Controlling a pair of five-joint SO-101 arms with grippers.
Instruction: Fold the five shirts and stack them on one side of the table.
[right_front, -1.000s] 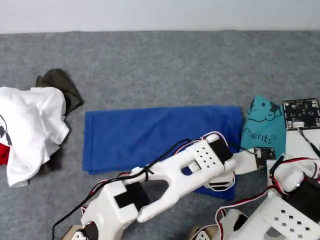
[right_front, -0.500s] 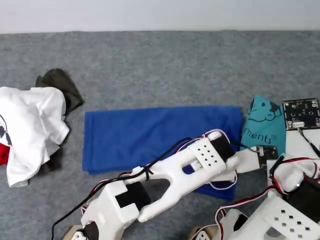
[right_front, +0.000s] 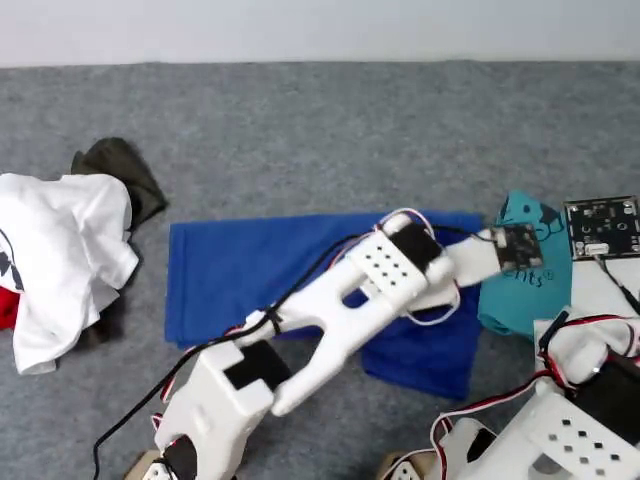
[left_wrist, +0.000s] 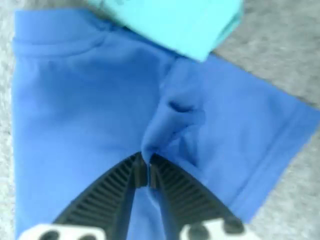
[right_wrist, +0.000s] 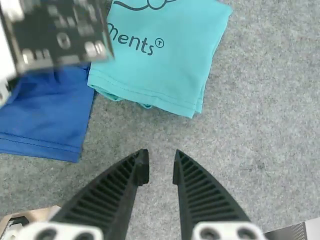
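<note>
Here the left gripper (left_wrist: 146, 162) is clenched on a small ridge of the blue shirt (right_front: 260, 270), its jaws pressed together with the cloth puckered up between them. The pinch sits near the shirt's right end, close to where the teal shirt (right_front: 525, 285) lies. Taking the cloth there looks meant to carry that end over toward the left, halving the long band into a shorter packet.

The blue shirt lies mid-counter, already narrowed to a strip. Its long axis runs left to right, with one short end toward the pile at the left and the other toward the teal shirt. The near right corner sags closer to the arms than the rest of the near edge, so the strip is not quite square at that end.

The right gripper (right_wrist: 159, 162) hangs released, jaws a little apart with nothing between them, over bare grey counter (right_front: 350, 130) just near of the teal shirt. Judging by that spot, it is kept out of the way of the fold.

The teal shirt is folded flat at the right side, print up, its longer side running near to far; it reads as the start of the stack. Far to the left a crumpled white shirt (right_front: 60, 260) lies over a red shirt (right_front: 8, 305), with a dark olive shirt (right_front: 120, 170) bunched just beyond, all unfolded
</note>
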